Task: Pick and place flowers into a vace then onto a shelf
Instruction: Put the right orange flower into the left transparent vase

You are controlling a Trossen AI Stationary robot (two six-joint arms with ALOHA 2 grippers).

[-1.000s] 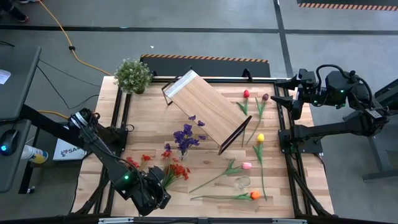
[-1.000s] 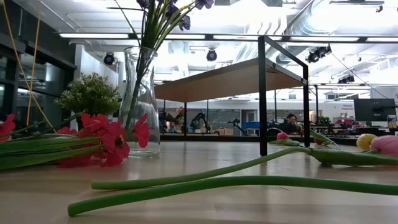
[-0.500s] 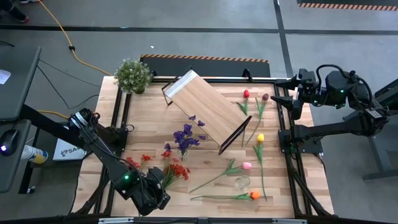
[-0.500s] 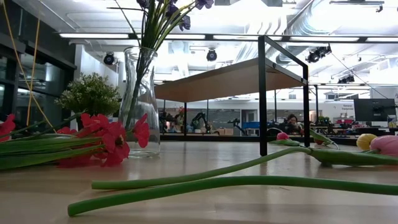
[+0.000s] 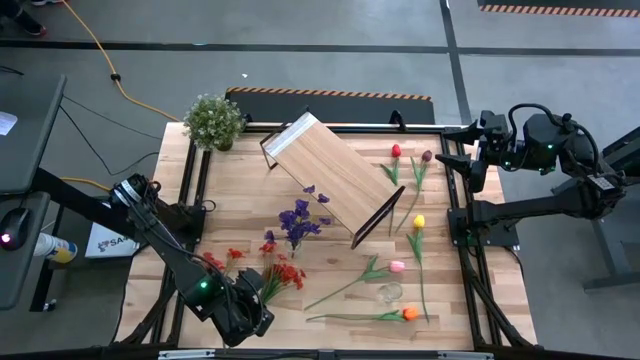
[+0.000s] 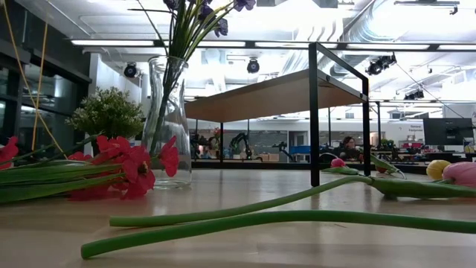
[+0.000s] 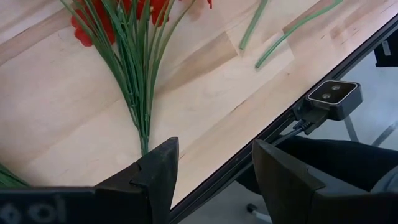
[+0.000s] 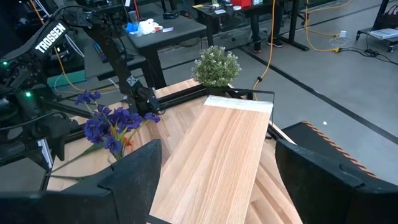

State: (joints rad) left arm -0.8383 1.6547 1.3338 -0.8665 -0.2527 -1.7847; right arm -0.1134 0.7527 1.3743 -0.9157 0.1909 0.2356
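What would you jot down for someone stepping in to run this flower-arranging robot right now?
Left gripper: open, empty, at the table's near-left edge, by the stem ends of the red spray.
Right gripper: open, empty, waiting off the far-right corner, facing the shelf.
Done: purple flowers stand in the glass vase.
Left: the red spray and the tulips lie flat on the table: red, maroon, yellow, pink, orange. The vase is not yet on the shelf.
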